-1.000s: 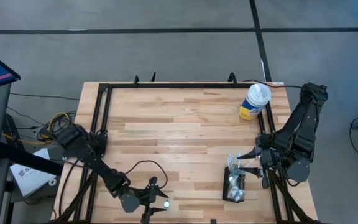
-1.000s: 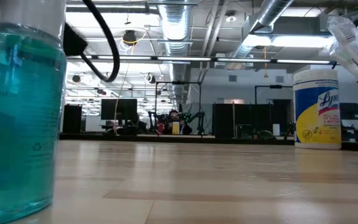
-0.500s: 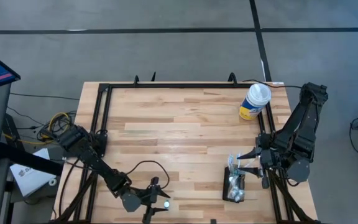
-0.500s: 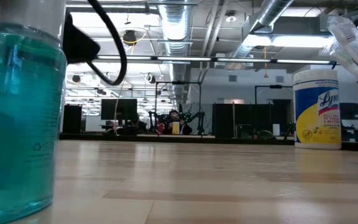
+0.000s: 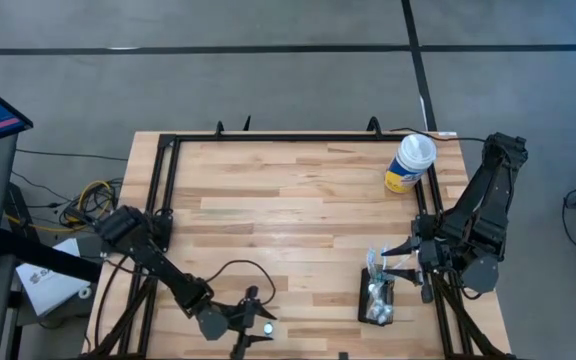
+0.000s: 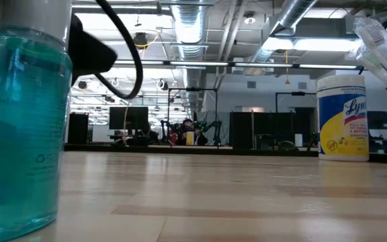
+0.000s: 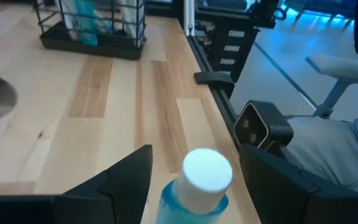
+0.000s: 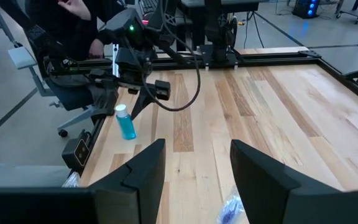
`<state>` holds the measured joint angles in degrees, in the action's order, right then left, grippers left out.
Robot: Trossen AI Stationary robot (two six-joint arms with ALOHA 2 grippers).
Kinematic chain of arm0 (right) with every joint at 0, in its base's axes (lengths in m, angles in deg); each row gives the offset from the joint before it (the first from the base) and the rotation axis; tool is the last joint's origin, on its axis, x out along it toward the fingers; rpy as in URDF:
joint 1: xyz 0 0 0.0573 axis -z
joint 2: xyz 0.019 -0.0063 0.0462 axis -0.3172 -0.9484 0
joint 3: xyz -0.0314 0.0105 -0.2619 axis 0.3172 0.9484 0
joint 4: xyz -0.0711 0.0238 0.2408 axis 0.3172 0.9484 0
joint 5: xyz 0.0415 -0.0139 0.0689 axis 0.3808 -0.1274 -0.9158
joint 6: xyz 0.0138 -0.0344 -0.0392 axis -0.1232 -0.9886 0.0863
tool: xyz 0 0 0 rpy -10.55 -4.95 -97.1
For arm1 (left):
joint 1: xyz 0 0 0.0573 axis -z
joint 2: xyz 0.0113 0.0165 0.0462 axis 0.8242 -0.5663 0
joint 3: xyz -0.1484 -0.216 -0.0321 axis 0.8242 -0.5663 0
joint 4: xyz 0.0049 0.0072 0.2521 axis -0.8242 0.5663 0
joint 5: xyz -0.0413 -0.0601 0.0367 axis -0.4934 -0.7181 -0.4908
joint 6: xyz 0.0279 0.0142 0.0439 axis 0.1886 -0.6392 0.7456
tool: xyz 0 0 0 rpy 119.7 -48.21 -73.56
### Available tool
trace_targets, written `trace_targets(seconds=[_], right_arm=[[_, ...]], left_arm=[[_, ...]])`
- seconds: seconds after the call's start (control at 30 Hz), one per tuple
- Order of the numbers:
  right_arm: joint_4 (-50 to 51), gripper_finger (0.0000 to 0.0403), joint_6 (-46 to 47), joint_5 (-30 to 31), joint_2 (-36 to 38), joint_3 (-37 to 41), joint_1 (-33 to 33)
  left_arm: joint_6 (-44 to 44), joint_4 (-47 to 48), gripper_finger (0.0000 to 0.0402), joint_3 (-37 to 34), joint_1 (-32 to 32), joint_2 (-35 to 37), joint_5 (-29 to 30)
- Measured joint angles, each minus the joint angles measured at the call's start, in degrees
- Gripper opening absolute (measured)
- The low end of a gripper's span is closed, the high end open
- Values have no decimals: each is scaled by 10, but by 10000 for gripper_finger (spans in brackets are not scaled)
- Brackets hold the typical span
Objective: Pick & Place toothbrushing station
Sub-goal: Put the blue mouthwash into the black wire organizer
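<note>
Toothbrushing station [image 5: 377, 298] near the worktop's [image 5: 288, 200] front right edge, long axis running front to back. Right end effector [image 5: 400, 258] just behind it, released, clearly nearer. Left end effector [image 5: 256, 320] well apart, apparently released, straddling a blue bottle [image 7: 197, 186].

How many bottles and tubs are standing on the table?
2. A blue bottle stands at the front edge between the open left gripper fingers; a yellow wipes tub stands at the back right. More may hide in the black caddy.
</note>
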<state>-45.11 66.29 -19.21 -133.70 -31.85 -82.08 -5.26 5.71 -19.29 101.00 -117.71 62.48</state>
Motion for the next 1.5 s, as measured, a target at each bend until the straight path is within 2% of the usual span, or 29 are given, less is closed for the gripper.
trace_targets(seconds=[0.17, 0.27, 0.63, 0.9, 1.07, 1.2, 1.5], right_arm=[[0, 171, 0, 0, 0, 0, 0], [0, 171, 0, 0, -1, 0, 0], [0, 171, 0, 0, -1, 0, 0], [0, 171, 0, 0, -1, 0, 0], [0, 171, 0, 0, -1, 0, 0], [0, 171, 0, 0, -1, 0, 0], [0, 171, 0, 0, -1, 0, 0]], left_arm=[[18, -7, 235, 0, 0, -10, -1], [28, -10, 219, 0, 0, -10, -1], [51, -14, 88, 0, 0, -9, -34], [63, -19, 88, 0, -4, -9, -37], [63, -43, 88, 0, -37, -9, -39], [63, -60, 88, 2, -78, -9, -73], [91, -58, 88, 58, -158, -9, -162]])
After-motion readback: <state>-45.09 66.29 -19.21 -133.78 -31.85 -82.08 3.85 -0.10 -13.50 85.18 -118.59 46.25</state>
